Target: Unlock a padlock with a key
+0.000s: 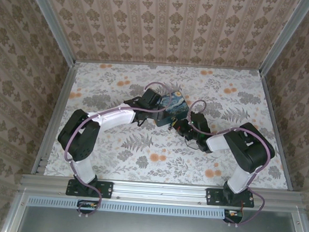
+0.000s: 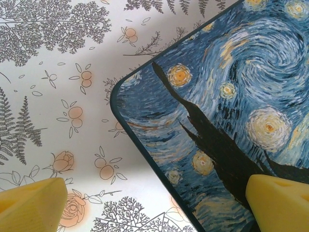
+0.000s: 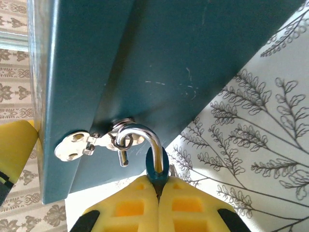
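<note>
The padlock (image 3: 158,166) is a tiny blue-tinted body with a silver shackle (image 3: 140,133). The shackle hooks through the ring of the hasp (image 3: 77,145) on the box's teal side (image 3: 145,58), and its short end hangs free below the ring. My right gripper (image 3: 158,186) is shut on the padlock's body, at the box's front right (image 1: 181,126). My left gripper (image 2: 154,203) is open, straddling the corner of the starry-night lid (image 2: 231,96): one yellow finger (image 2: 34,203) is over the table and the other is over the lid. The key is hidden.
The painted box (image 1: 172,104) sits mid-table on a floral cloth (image 1: 141,152), with patterned walls (image 1: 166,26) on three sides. Open cloth lies in front of and behind the box. A yellow pad (image 3: 14,150) shows at the box's near edge.
</note>
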